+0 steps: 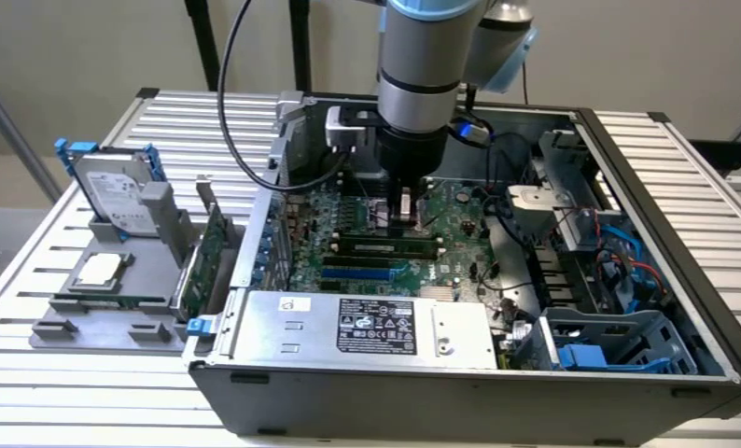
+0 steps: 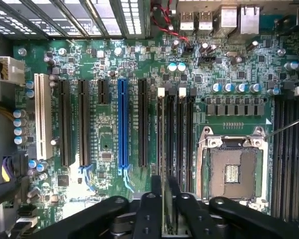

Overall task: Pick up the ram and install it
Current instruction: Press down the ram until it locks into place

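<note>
Inside the computer case [image 1: 669,280], the gripper [image 2: 166,199] is squeezed tight on the ram [image 2: 167,209]. It holds the ram on edge, right above the black slots [image 2: 174,134] on the board [image 2: 104,124].

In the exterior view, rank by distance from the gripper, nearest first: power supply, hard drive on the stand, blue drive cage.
From the gripper over the motherboard:
1. Power supply, at the case's front edge.
2. Blue drive cage, front corner on the exterior view's right.
3. Hard drive, outside the case on the exterior view's left.
</note>
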Controlling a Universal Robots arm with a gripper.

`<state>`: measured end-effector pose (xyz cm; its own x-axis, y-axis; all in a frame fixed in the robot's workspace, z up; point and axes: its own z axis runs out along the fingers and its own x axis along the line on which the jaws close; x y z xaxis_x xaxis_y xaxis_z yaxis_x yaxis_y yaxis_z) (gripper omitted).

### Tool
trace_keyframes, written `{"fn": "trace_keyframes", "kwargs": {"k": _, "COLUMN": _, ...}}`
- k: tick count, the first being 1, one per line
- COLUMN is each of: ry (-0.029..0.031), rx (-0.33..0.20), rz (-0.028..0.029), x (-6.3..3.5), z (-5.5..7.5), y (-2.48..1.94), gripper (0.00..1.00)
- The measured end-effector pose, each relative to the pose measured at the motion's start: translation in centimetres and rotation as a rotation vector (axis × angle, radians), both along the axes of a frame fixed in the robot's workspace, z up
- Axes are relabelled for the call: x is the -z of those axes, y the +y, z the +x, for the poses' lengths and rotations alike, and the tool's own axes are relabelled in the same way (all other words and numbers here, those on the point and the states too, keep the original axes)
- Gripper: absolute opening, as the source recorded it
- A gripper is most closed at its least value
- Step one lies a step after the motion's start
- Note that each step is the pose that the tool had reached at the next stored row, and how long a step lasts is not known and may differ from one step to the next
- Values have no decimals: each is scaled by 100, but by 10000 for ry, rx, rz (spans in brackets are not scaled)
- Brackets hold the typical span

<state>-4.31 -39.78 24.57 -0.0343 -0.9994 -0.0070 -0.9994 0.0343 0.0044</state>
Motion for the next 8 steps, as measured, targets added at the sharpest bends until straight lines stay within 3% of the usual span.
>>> {"fn": "trace_keyframes", "kwargs": {"k": 8, "ry": 1, "rx": -2, "rz": -2, "x": -1, "z": 0, "y": 0, "gripper": 0}}
